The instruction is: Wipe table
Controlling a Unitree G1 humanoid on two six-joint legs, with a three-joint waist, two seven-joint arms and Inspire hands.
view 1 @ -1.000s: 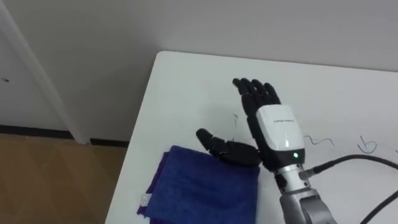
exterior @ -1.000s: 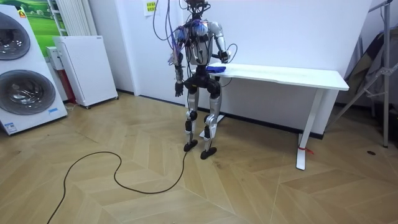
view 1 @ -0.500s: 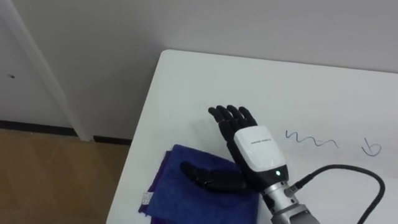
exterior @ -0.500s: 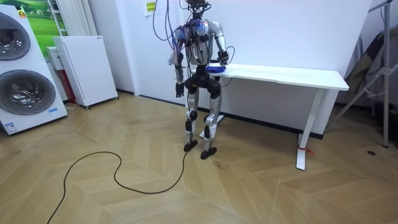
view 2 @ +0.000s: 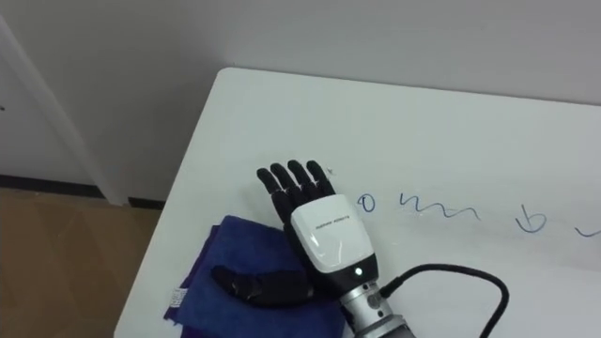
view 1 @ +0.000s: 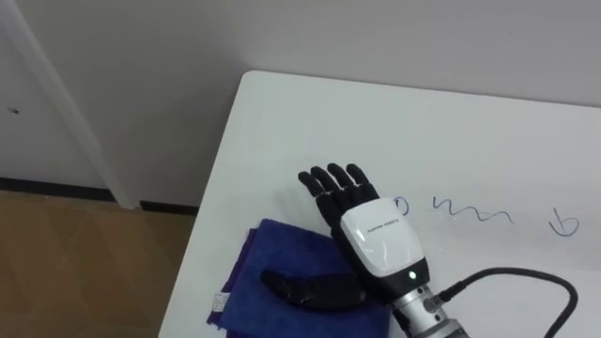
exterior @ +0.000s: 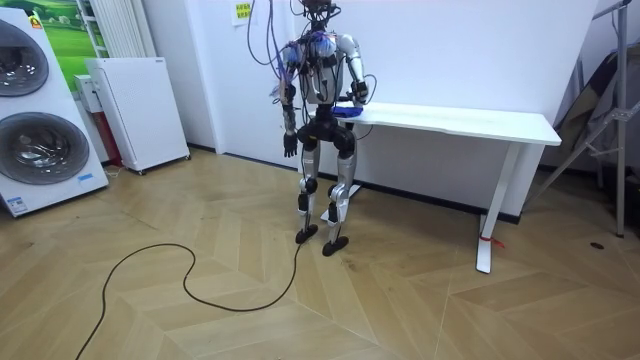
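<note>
White table (view 1: 282, 131): right hand (view 1: 376, 246) spread flat over blue cloth (view 1: 258, 249).

The folded blue cloth (view 1: 272, 249) lies on the white rectangular surface (view 1: 300, 122), close to its left edge and on the robot's side. The right robot hand (view 1: 376, 249) lies over the cloth's right part. Its straight fingers reach past the cloth's far edge and its thumb is spread leftward above the cloth. Blue pen scribbles (view 1: 460, 208) run along the surface right of the fingers. In the room view the robot stands at the surface's left end, with the left robot hand (exterior: 289, 148) beside its hip. A low white cabinet (exterior: 135, 110) stands further left.
</note>
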